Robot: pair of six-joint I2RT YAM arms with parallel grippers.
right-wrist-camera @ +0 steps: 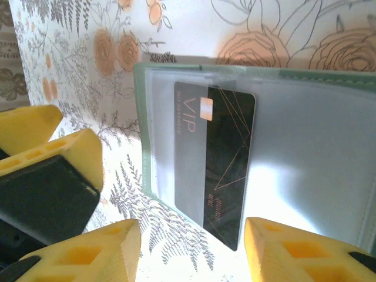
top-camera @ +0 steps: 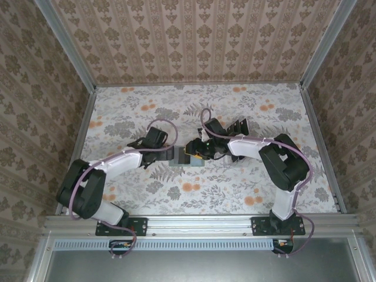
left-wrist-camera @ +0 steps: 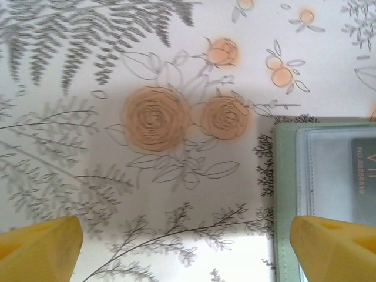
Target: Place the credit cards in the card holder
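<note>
Seen from above, both arms crowd the middle of the counter (top-camera: 252, 194), coming in from 8 and 3 o'clock, the left pincer (top-camera: 169, 154) and right pincer (top-camera: 195, 150) meeting over the card holder (top-camera: 187, 160). Open counter lies at 12 and 6 o'clock of them. Patterned walls (top-camera: 200, 41) shut in 9, 12 and 3 o'clock. The left pincer's spread fingers (left-wrist-camera: 41, 247) straddle bare counter; a black card (right-wrist-camera: 226, 158) lies between the right's

The worktop (top-camera: 235, 194) is covered in grey leaves and orange flowers. One thing lies flat on it: the green card holder (right-wrist-camera: 329, 147), spread open. It sits just past the tips of the right fingers (right-wrist-camera: 94, 252). Its edge lies by one of the left fingers (left-wrist-camera: 329, 247); bare worktop shows between them.
</note>
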